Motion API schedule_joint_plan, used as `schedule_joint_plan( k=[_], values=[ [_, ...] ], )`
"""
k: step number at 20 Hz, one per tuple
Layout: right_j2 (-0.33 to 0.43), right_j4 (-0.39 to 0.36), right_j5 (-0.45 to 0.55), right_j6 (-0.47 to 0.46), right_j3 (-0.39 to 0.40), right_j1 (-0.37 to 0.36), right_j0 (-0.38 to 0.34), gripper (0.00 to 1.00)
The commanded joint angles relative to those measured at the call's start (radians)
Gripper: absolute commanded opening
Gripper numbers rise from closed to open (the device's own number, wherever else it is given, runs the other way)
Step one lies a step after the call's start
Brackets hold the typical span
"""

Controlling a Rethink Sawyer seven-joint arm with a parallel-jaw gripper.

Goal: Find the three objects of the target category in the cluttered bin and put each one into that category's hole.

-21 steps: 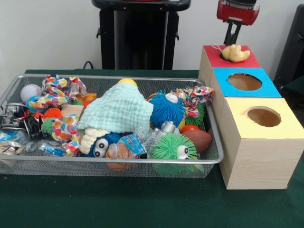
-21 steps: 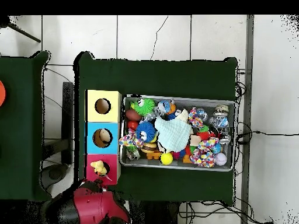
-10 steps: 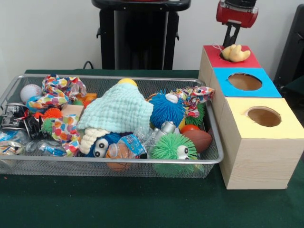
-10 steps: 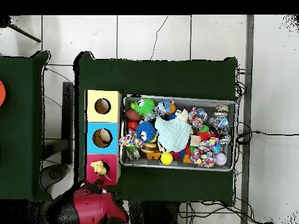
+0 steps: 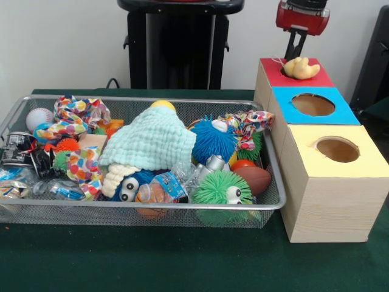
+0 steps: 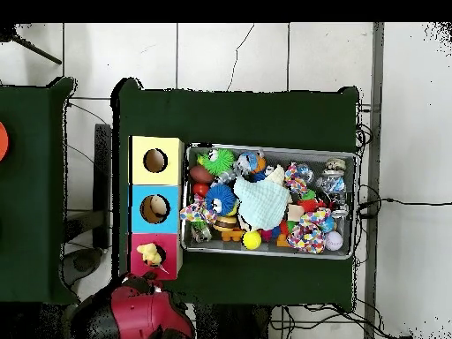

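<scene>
Overhead view shows toy (image 6: 155, 208) inside blue hole (image 6: 154, 208)

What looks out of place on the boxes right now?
A yellow toy sits on top of the red box, over its hole rather than down inside it. The gripper hangs just above it. The blue box and yellow box tops are bare.

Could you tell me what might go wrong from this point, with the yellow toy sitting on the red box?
The yellow plush toy lies on top of the red box, over its hole rather than down inside, so it may stay stuck there or roll off. The claw hangs just behind it, and a careless descent could knock it away. In the bin, the mint cloth covers other toys, so targets may be missed.
</scene>
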Motion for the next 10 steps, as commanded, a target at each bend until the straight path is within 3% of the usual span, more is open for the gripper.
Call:
schedule_joint_plan(
  k=[1, 10],
  values=[
    [0.031, 0.004, 0.078, 0.093, -0.057, -0.007, -0.030, 0.00],
    [0.065, 0.012, 0.118, 0.076, -0.087, -0.036, -0.056, 0.00]
  ],
)
